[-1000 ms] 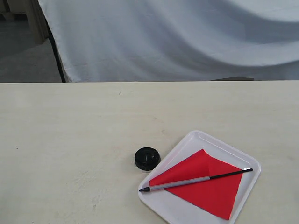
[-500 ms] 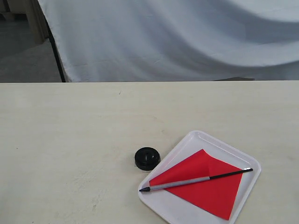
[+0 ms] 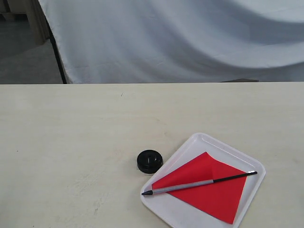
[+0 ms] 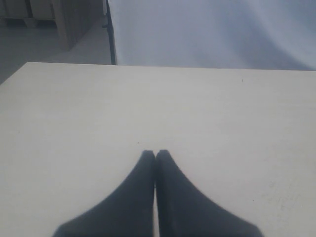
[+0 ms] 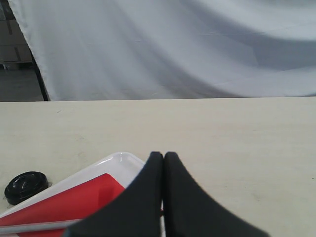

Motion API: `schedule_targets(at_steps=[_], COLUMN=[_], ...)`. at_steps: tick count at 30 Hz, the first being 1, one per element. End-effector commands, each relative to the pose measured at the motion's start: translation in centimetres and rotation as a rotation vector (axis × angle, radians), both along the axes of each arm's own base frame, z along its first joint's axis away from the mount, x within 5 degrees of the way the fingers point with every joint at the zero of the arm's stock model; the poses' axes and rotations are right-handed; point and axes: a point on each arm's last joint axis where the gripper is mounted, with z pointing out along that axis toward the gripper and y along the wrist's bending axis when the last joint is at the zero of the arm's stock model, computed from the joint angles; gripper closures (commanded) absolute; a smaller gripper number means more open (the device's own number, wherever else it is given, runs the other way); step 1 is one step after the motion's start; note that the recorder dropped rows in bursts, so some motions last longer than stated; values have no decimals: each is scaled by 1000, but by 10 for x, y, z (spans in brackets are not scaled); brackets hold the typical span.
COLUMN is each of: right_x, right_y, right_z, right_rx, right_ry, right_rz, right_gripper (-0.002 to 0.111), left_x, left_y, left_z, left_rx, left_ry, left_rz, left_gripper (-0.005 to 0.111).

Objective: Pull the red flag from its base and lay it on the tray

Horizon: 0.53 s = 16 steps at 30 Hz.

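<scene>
Exterior view: I see the red flag (image 3: 209,187) lying flat on the tray (image 3: 201,138). Its cloth is spread over the tray floor. Its pole (image 3: 185,186) runs across the cloth from the tray's near left corner toward the right rim. The black end at the left reaches the tray's rim. The base (image 3: 149,161) stands on the tabletop (image 3: 71,142) just beside the tray's left edge, with no pole in its centre hole. I cannot tell whether the base touches the rim. A white cloth (image 3: 166,42) hangs behind the far edge of the tabletop.

Left wrist view: I read the left tool (image 4: 155,154) as closed, with its two dark fingers pressed together and only a thin seam between them. It holds nothing. Only bare tabletop lies beneath it and beyond it.

Right wrist view: I read the right tool (image 5: 163,155) as closed too, fingers meeting along their length, with nothing held. It sits above the tray's edge. The red cloth, part of the grey pole and the white rim show beside its fingers. The base sits on the tabletop just outside the rim.
</scene>
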Motion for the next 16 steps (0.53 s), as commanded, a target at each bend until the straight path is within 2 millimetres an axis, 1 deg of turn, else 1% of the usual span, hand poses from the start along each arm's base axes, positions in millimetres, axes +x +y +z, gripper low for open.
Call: schedule_targets(at_steps=[1,16], right_x=[0,0], right_y=[0,0], right_z=[-1,-1], right_rx=[-7,-7], right_ry=[-2,-2], right_rz=[3,3], right_gripper=[109,109], left_x=[0,0], left_y=[0,0], left_z=[-1,-1], left_rx=[1,1], left_ry=[2,2], left_rz=[-9,-9], left_gripper=[107,107])
